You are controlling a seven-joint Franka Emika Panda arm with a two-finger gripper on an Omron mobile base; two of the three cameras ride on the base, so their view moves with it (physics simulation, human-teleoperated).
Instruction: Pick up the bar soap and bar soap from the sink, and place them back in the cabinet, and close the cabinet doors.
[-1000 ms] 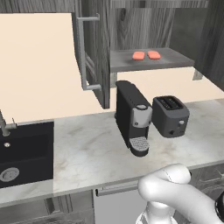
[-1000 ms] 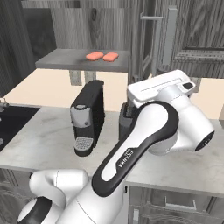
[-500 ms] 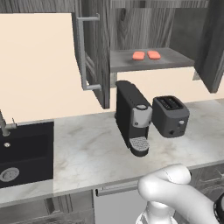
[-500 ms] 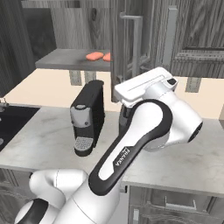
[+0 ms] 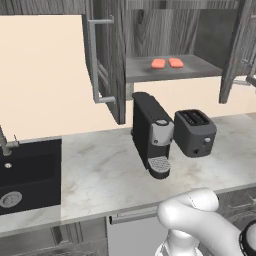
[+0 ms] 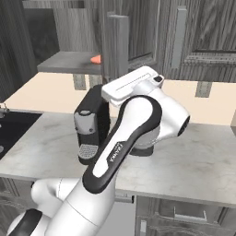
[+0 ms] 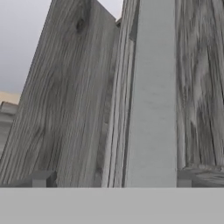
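Right door (image 6: 117, 46) has been swung partway shut since the earlier frames; left door (image 5: 107, 55) is left open.

Both soaps (image 5: 167, 63) are found side by side on the cabinet (image 5: 170, 70) shelf, clear of the sink (image 5: 30, 175). Handle (image 7: 153, 92) is seen close before the gripper, evidently for pushing; jaw opening cannot be told.

wood-grain cabinet doors (image 5: 107, 55), marble-look counter (image 5: 105, 172), matt black sink (image 5: 27, 175)
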